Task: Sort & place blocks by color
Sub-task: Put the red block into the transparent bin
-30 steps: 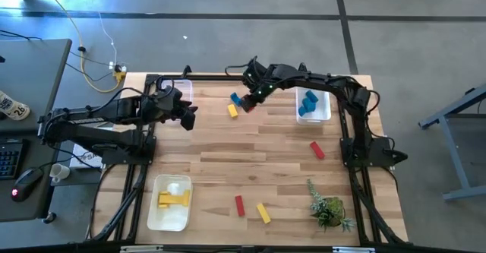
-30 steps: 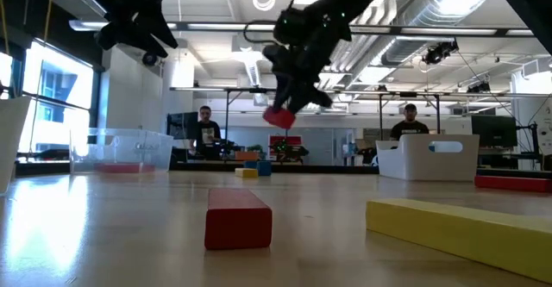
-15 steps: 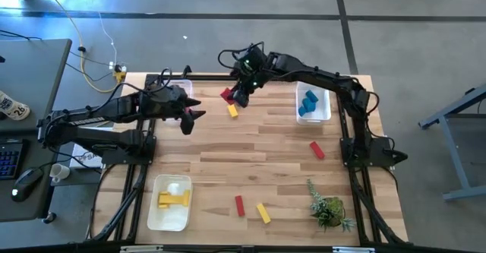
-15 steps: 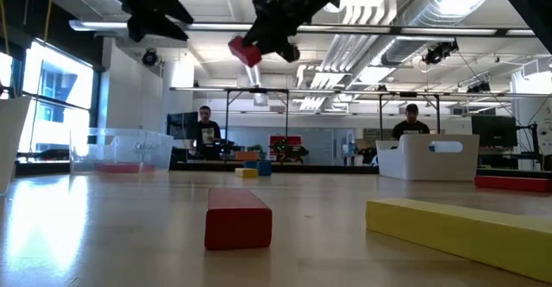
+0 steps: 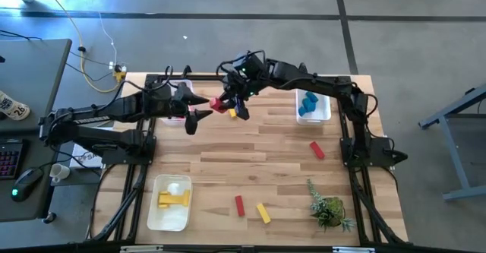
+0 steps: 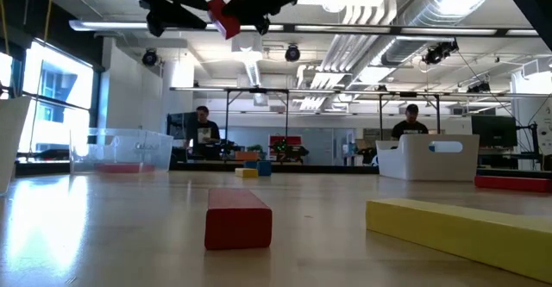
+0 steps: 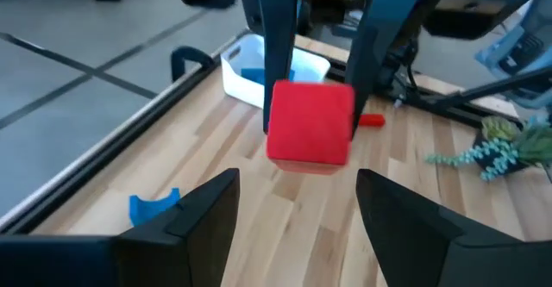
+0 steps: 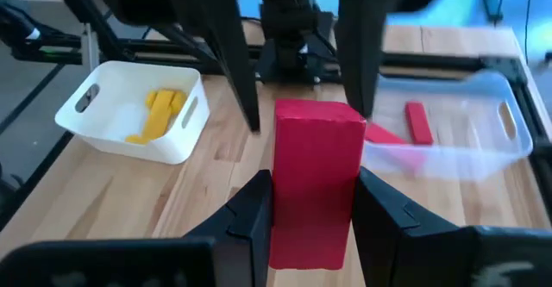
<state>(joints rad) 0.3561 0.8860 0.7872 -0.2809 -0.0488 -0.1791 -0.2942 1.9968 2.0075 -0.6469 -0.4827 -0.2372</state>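
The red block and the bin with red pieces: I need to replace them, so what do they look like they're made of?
The red block, held between the right gripper fingers, looks like painted wood or solid plastic; I cannot tell which. Its faces are flat, opaque and matte, with crisp edges. The bin looks like clear, slightly frosted plastic: the red pieces and the wooden table show through its walls, and it has moulded handle slots.

My two arms were dark, almost black, built of slim jointed links on black frame bases. My left gripper and right gripper each ended in two flat, dark, tapering fingers. A small green light glowed near my right wrist.
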